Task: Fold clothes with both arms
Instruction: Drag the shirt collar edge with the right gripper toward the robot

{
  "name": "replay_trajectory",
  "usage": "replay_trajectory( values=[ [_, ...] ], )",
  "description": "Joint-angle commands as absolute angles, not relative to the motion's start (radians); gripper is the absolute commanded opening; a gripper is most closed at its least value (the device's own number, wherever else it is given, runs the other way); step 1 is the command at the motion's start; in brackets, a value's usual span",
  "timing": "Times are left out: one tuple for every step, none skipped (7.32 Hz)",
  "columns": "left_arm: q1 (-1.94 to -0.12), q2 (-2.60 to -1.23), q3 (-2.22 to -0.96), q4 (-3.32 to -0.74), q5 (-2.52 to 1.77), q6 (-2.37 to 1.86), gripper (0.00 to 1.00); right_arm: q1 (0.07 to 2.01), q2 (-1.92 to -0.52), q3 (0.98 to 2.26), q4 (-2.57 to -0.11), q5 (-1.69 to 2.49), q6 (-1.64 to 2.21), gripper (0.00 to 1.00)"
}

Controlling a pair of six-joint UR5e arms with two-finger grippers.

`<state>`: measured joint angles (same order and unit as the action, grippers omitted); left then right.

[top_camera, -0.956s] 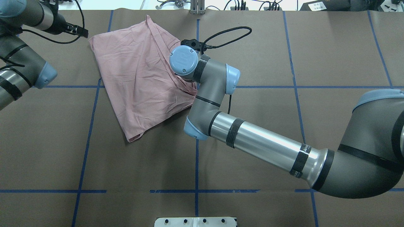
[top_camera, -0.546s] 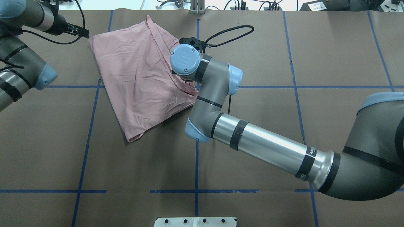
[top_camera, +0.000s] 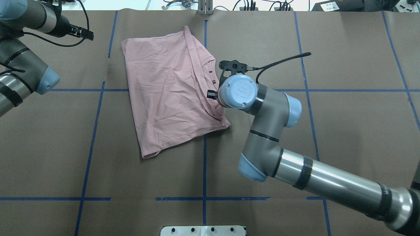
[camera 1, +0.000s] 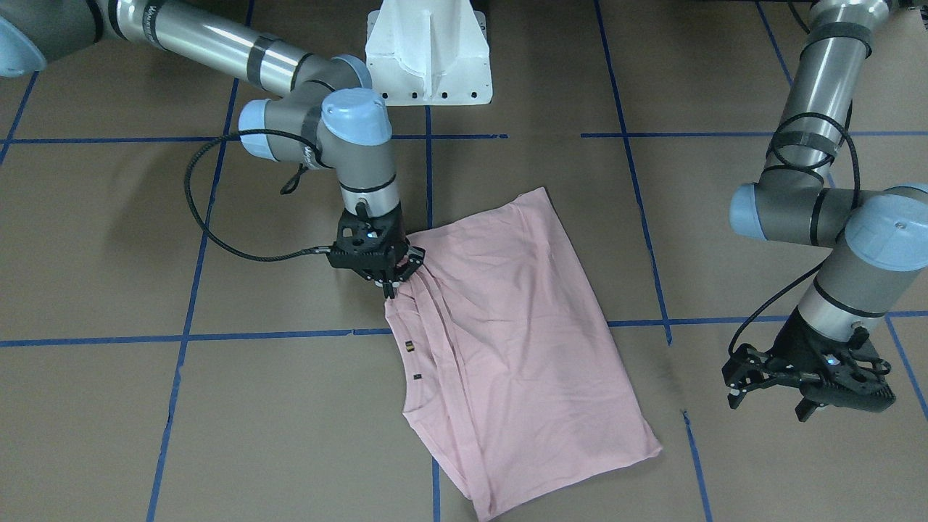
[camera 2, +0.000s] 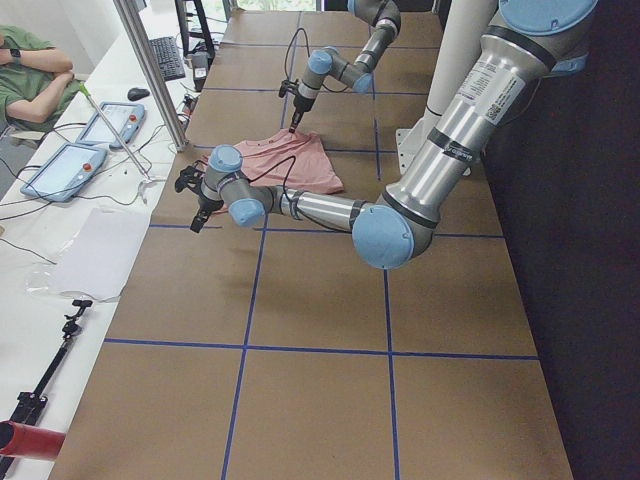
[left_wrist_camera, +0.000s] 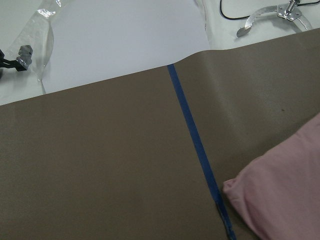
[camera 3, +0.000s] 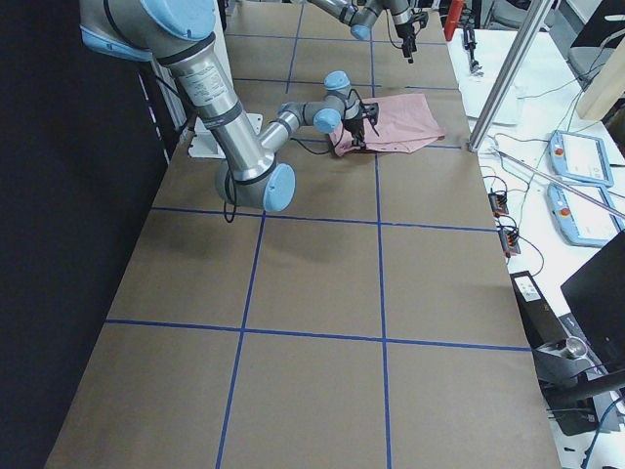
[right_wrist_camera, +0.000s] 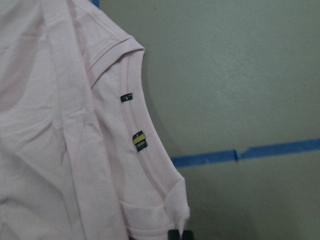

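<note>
My right gripper (camera 1: 389, 288) is clamped on the pink T-shirt (camera 1: 507, 341), with the jaws nearly together and only a pinch of cloth between them. The grip is on the shirt's edge, about 3 o'clock of the garment in the overhead view, with the wrist tilted off straight down. Overhead, the wrist cap hides most of the fingers. In the right wrist view the fingertips (right_wrist_camera: 180, 236) show at the bottom edge with a hemmed corner of fabric bunched into them. The cloth pulls into long ridges running toward the pinch. Two small dark tags (right_wrist_camera: 140, 141) sit on the hem just up from the grip, one beyond the other.

My left gripper (camera 1: 768, 402) has its fingers well apart, with nothing between the jaws and touching nothing. It hangs above the table (top_camera: 328, 131), off the shirt's 10 o'clock corner overhead and clearly apart from the cloth. The left wrist view catches just one corner of the shirt at 4 o'clock of the frame, next to a line of blue tape (left_wrist_camera: 194, 135).

The T-shirt is on the brown table, folded, plain pink side up. It sits roughly 11 o'clock from table centre overhead, with its long axis tilted, and lies across two blue tape lines. Most of it is flat on the surface. I cannot tell if the pinched bit is off the table.
</note>
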<state>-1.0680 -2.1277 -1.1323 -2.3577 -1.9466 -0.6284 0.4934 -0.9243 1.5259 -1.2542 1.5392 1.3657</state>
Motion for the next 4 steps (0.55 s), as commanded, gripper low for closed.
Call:
replay_trajectory(
  values=[
    [-1.068, -2.128, -1.134, -2.358, -1.947, -0.629, 1.00, 0.389, -1.108, 1.751, -1.267, 1.400, 1.365, 0.00],
    [-1.068, -2.128, -1.134, -2.358, -1.947, -0.629, 1.00, 0.367, -1.149, 1.793, -1.269, 1.387, 1.367, 0.00],
    [-1.068, -2.128, -1.140, -2.358, -1.947, -0.629, 1.00, 0.354, -1.169, 1.805, -1.269, 1.370, 1.367, 0.00],
    [-1.068, -2.128, -1.143, -2.356, -1.947, -0.629, 1.00, 0.345, -1.172, 1.804, -1.269, 1.358, 1.367, 0.00]
  ],
)
